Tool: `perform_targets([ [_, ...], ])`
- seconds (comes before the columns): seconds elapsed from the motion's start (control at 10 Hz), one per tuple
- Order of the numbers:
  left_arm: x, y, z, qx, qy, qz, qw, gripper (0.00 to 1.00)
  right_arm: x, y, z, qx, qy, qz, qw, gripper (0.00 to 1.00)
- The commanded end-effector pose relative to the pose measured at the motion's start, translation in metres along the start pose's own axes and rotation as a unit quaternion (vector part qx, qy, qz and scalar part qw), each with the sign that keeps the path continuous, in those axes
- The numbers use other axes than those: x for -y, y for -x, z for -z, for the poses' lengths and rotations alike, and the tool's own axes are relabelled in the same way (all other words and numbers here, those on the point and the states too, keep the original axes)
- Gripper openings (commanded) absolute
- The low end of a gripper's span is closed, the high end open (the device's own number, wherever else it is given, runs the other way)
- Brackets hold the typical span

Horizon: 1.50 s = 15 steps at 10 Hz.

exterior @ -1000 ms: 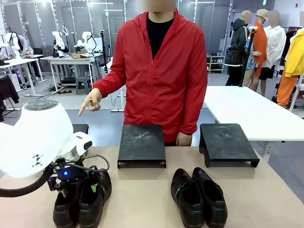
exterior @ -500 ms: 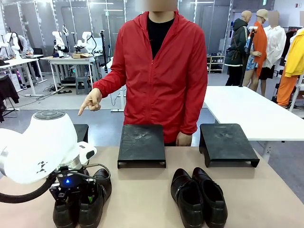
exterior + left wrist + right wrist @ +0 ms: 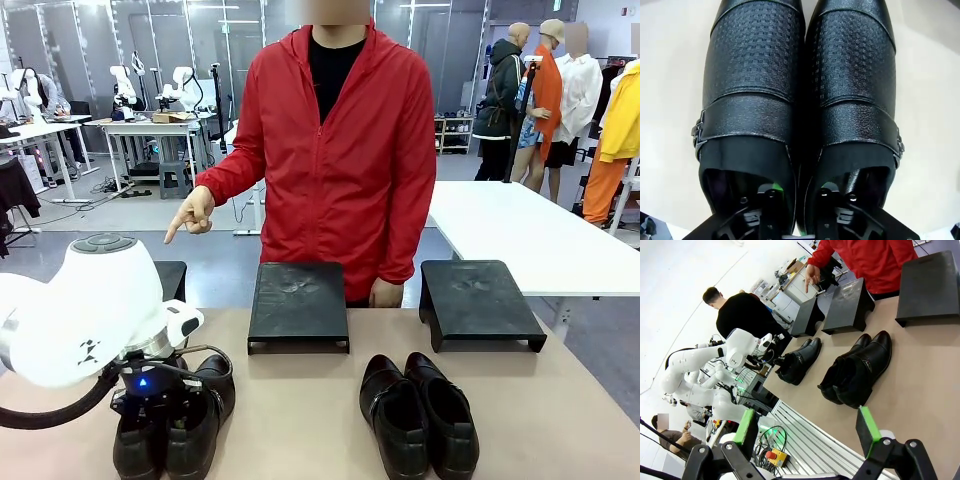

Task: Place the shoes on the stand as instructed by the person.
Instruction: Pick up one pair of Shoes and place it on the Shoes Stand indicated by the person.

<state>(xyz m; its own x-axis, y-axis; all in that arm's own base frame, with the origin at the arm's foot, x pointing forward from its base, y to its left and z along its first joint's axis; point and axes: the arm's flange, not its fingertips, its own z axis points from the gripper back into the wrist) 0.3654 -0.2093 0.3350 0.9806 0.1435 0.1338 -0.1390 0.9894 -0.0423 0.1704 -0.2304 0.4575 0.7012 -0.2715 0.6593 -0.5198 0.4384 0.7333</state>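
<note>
Black left pair (image 3: pixel 757 100) on tan counter (image 3: pixel 300 410), partly hidden under left arm (image 3: pixel 90 310); left fingers (image 3: pixel 772 190) clamp its inner walls. Right fingers (image 3: pixel 867 427) spread, empty. Other pair (image 3: pixel 420 415) mid-counter. Busy lab behind.

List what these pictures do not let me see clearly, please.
- Left wrist view: left claw tips, sunk inside the left pair of shoes.
- Front view: the same tips, behind the claw's own wrist.
- Front view: left stand, mostly behind the white left arm.
- Front view: that pair's heels, cut by the bottom edge.
</note>
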Motion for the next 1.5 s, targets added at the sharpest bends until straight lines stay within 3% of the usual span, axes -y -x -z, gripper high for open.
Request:
perform_targets([
  [0.0, -0.073, 0.097, 0.016, 0.013, 0.006, 0.011, 1.000, 0.00, 0.000, -0.001, -0.001, 0.006, -0.003, -0.010, 1.000, 1.00],
  [0.3, -0.073, 0.093, 0.004, 0.013, 0.000, 0.016, 1.000, 0.00, 0.000, -0.001, -0.001, 0.006, -0.003, -0.010, 1.000, 1.00],
  [0.6, -0.062, 0.072, -0.086, 0.061, -0.001, 0.074, 0.995, 0.00, 0.000, -0.001, -0.001, 0.006, -0.003, -0.010, 1.000, 1.00],
  [0.9, -0.091, 0.045, -0.143, 0.084, 0.000, 0.110, 0.990, 0.00, 0.000, -0.001, -0.001, 0.006, -0.003, -0.010, 1.000, 1.00],
  [1.4, -0.130, 0.026, -0.157, 0.128, 0.020, 0.120, 0.984, 0.00, 0.000, -0.001, -0.001, 0.006, -0.003, -0.010, 1.000, 1.00],
])
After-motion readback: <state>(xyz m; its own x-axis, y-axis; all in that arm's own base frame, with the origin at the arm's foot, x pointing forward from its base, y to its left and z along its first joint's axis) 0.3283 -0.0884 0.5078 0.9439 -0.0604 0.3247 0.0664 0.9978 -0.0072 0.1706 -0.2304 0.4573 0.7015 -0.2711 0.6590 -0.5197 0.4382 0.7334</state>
